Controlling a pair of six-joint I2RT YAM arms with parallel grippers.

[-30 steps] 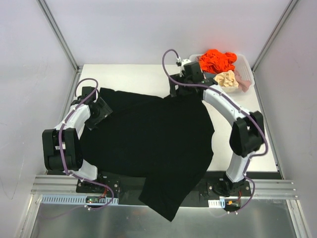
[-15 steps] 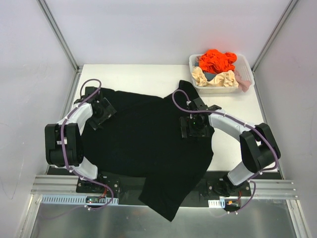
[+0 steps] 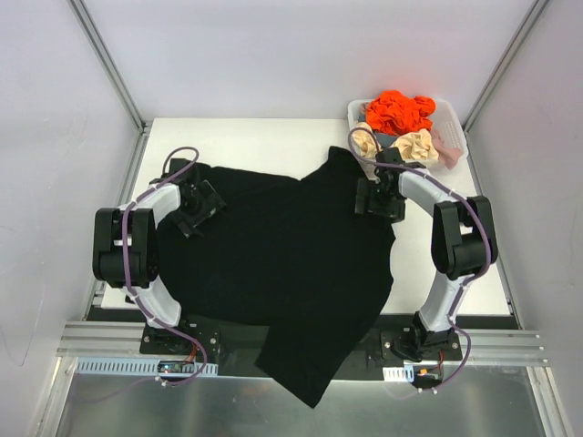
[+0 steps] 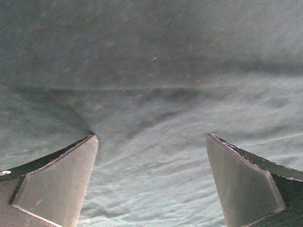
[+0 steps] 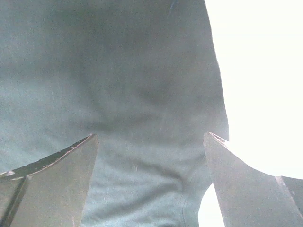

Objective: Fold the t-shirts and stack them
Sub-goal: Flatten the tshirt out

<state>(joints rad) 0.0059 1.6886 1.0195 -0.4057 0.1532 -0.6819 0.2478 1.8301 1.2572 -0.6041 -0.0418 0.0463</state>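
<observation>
Where the table [image 3: 246, 141] ends between the arm bases, one corner of the black t-shirt [image 3: 282, 264] hangs over the near edge; the rest lies spread across the tabletop. Left gripper [image 3: 202, 202] low over the shirt's left side, jaws wide apart, nothing held. Creases in the cloth meet at one fingertip [image 4: 71, 165]. Right gripper [image 3: 375, 198] over the shirt's right edge, jaws equally wide, nothing held. Far right corner: white basket [image 3: 401, 165] holding the orange t-shirt [image 3: 398, 109], cream t-shirt [image 3: 414, 146] and pink t-shirt [image 3: 446, 141], all crumpled.
</observation>
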